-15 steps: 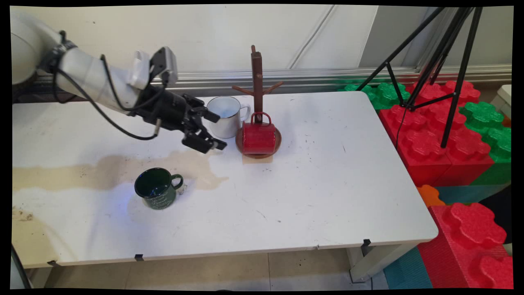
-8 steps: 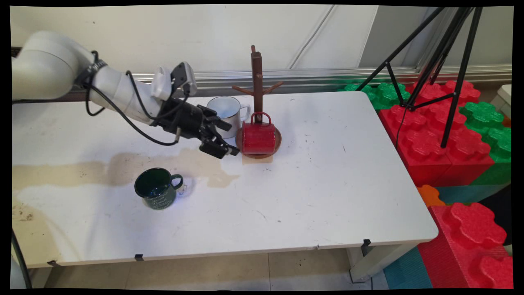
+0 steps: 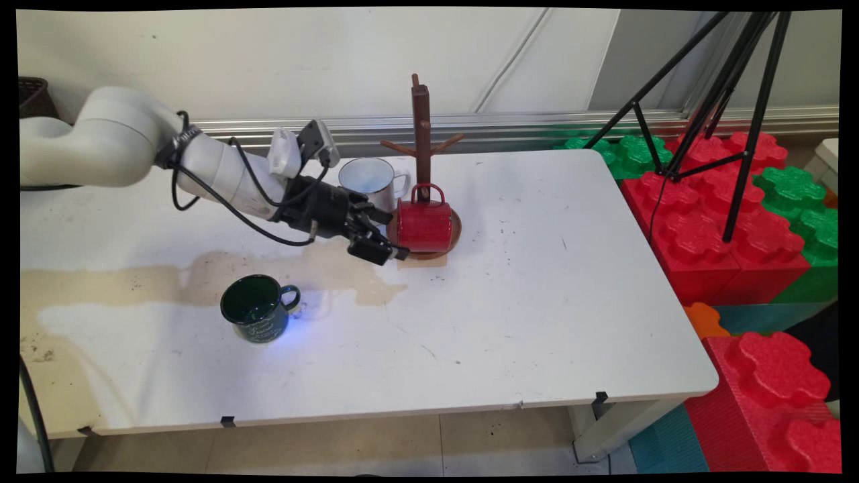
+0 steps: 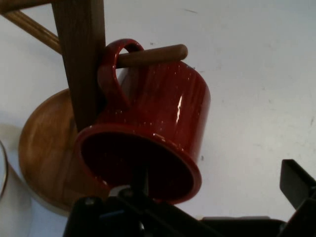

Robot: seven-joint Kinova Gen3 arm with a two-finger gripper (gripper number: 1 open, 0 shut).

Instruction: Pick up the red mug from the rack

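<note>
Three mugs and one wooden mug tree (image 3: 421,134) sit on the white bench (image 3: 523,315): one green mug (image 3: 258,317) below and left of the tool (image 3: 386,236), one white mug (image 3: 371,182) just behind it. The tool's jaws are spread wide, at the mouth of the one red mug (image 3: 424,226) (image 4: 148,131), which hangs by its handle from a peg of the tree.
</note>
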